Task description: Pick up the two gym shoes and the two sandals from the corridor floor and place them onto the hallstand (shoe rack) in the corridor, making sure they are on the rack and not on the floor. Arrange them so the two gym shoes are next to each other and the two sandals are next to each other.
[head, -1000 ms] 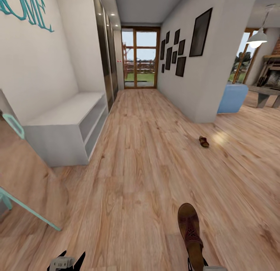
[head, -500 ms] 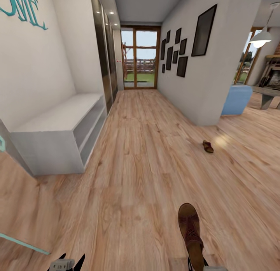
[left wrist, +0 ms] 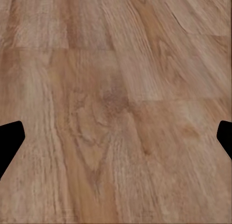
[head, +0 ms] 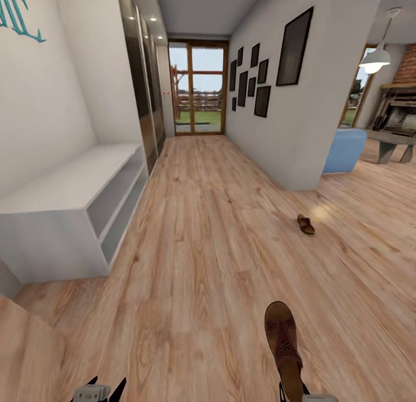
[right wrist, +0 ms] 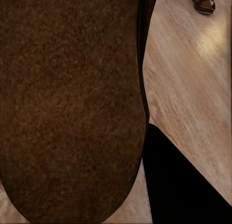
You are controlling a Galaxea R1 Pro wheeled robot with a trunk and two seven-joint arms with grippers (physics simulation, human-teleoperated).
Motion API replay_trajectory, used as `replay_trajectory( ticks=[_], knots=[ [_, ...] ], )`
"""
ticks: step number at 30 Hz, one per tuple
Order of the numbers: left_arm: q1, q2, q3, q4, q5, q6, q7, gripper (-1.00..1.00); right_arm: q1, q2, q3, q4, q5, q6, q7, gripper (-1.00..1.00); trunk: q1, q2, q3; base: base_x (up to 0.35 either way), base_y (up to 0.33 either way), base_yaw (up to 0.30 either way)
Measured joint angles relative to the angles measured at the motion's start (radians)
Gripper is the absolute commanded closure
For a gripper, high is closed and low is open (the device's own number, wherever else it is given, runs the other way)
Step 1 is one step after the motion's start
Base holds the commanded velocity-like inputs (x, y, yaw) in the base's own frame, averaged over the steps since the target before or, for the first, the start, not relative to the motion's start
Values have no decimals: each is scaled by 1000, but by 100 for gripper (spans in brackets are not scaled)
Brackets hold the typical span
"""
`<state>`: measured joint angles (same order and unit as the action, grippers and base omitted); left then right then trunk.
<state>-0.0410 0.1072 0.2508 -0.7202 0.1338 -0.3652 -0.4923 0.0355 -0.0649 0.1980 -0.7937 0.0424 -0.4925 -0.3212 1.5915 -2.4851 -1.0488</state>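
Flat brown leather sandal with dark reddish-brown straps (head: 283,341) clamped heel-end in right gripper (head: 293,393), toe pointing forward above light wood-plank floor (head: 202,246), second brown sandal (head: 305,224) lying farther off near white wall corner, left gripper (head: 104,389) spread apart, empty.

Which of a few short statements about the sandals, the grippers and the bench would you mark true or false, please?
1. The right gripper holds a brown sandal. True.
2. The left gripper carries a sneaker. False: its open fingers have only the wooden floor between them.
3. A second sandal lies on the floor, near the wall corner. True.
4. Shoes already sit on the grey bench. False: its top and open tiers look bare.
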Motion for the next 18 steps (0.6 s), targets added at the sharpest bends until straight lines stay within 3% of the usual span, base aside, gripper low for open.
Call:
replay_trajectory(
  ticks=[6, 18],
  knots=[
    [0, 0, 0, 0, 0, 0, 0, -100, 0, 0, 0, 0, 0, 1, 0, 100, 0, 0, 6, 340, 0, -131],
    [0, 0, 0, 0, 0, 0, 0, -100, 0, 0, 0, 2, 0, 0, 0, 100, 0, 0, 8, 340, 0, -9]
  ],
)
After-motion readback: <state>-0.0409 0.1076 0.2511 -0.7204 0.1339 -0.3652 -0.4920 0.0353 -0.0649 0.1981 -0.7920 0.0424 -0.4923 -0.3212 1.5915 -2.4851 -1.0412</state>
